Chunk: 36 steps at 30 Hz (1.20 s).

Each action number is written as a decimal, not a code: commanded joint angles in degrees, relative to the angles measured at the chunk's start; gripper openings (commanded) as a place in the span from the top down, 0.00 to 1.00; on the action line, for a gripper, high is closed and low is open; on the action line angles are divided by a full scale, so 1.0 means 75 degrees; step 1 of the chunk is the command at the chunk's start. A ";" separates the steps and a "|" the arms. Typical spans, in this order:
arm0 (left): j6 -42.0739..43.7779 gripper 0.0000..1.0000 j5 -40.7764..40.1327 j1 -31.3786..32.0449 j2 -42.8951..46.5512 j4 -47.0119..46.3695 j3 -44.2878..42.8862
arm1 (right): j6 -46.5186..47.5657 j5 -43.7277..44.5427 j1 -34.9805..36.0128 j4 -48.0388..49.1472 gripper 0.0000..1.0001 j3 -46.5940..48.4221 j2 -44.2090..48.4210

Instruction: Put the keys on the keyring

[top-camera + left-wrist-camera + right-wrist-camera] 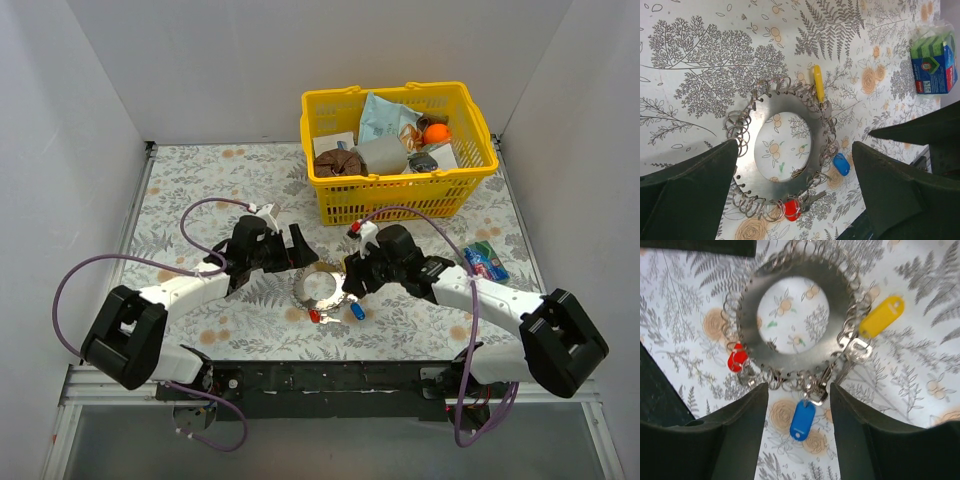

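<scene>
Yellow basket holds teal packet, orange object; keyring lies outside.

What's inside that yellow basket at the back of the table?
A pale blue-green packet, a grey roll, a brown lump and something orange lie piled in the yellow basket. Whatever sits beneath them, and the basket floor, is covered.

The left arm and right arm are white shells with boxy black housings at 7 and 5 o'clock. Purple cables loop along both; the fingers are dark wedges.
</scene>
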<state>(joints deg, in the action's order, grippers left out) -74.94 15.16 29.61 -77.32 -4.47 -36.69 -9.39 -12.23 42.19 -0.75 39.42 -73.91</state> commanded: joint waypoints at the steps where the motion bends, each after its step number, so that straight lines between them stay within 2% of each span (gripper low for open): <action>1: 0.0066 0.02 0.0053 0.0037 -0.0073 0.0092 -0.0335 | 0.0186 -0.0712 0.0151 -0.0251 0.43 -0.0286 0.0047; 5: 0.0007 0.02 0.0100 0.0037 -0.0074 0.0092 -0.0358 | -0.0049 -0.0936 0.0350 -0.0076 0.53 -0.0288 -0.0270; 11: -0.0169 0.02 0.0322 0.0037 -0.0214 0.0057 -0.0370 | -0.0178 -0.0760 0.0784 0.0100 0.54 -0.0135 -0.0657; 19: -0.0262 0.02 0.0545 0.0049 -0.0320 0.0069 -0.0487 | -0.0330 -0.0128 0.0819 0.0112 0.57 0.0193 -0.1242; 25: -0.0239 0.02 0.0557 0.0060 -0.0296 0.0127 -0.0511 | -0.0354 -0.0174 0.0819 0.0393 0.58 0.0217 -0.1488; 28: -0.0239 0.02 0.0522 0.0060 -0.0250 0.0139 -0.0441 | -0.0295 -0.0267 0.0819 0.0510 0.73 0.0263 -0.1687; 29: -0.0239 0.02 0.0510 0.0072 -0.0226 0.0162 -0.0429 | -0.0284 -0.0303 0.0819 0.0557 0.80 0.0322 -0.1712; 30: -0.0251 0.02 0.0487 0.0072 -0.0168 0.0174 -0.0382 | -0.0272 -0.0315 0.0819 0.0558 0.91 0.0357 -0.1723; 31: -0.0262 0.02 0.0487 0.0072 -0.0144 0.0186 -0.0382 | -0.0249 -0.0326 0.0831 0.0558 0.95 0.0392 -0.1712; 32: -0.0274 0.02 0.0475 0.0061 -0.0098 0.0197 -0.0370 | -0.0225 -0.0327 0.0819 0.0558 0.99 0.0474 -0.1700; 36: -0.0333 0.02 0.0253 0.0072 0.0032 0.0244 -0.0265 | 0.0091 -0.0175 0.0819 0.0464 0.99 0.0848 -0.1618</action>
<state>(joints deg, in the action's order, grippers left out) -76.97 18.44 29.85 -79.85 -3.33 -38.63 -11.22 -14.04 48.14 0.54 40.82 -86.74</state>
